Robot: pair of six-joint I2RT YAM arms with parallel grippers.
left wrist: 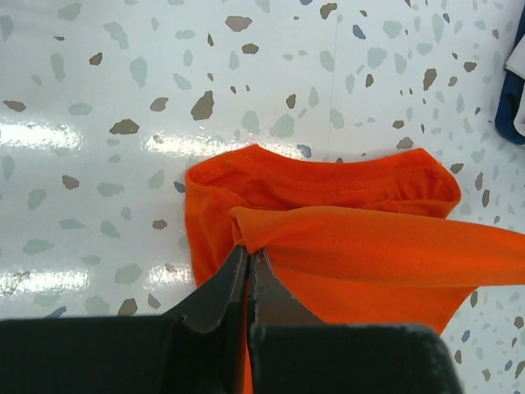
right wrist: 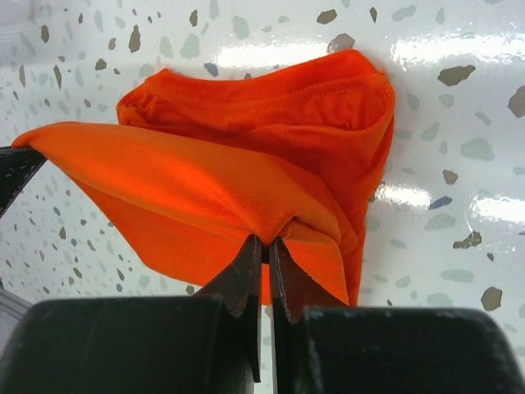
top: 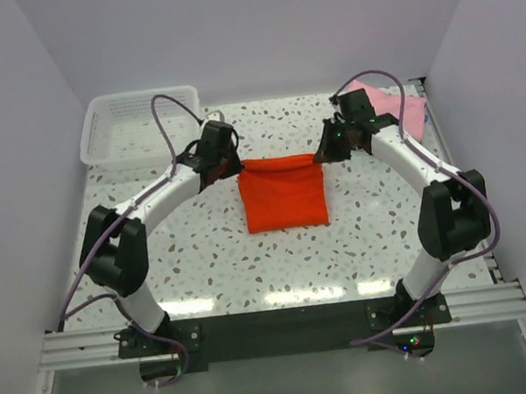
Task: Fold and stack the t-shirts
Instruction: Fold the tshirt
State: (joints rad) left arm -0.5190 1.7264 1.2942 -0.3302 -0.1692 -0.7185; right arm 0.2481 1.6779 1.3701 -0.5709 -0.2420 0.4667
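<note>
Orange shirt (top: pixel 284 195), right of the basket (top: pixel 122 127), looks soft and floppy; my left gripper (left wrist: pixel 248 256) and right gripper (right wrist: pixel 267 246) each clamp a far corner, sensible holds I reckon.

A white mesh basket (top: pixel 116 157) stands at the far left corner of the table (top: pixel 204 261); the table top is glossy white with grey and brown speckles; pale walls (top: pixel 253 27) close three sides; a silver rail (top: pixel 81 349) runs along the near edge.

Left claw (left wrist: pixel 248 261) pinches the orange-red t-shirt (left wrist: pixel 353 242), fold seemingly raised off speckled table (left wrist: pixel 123 74).
</note>
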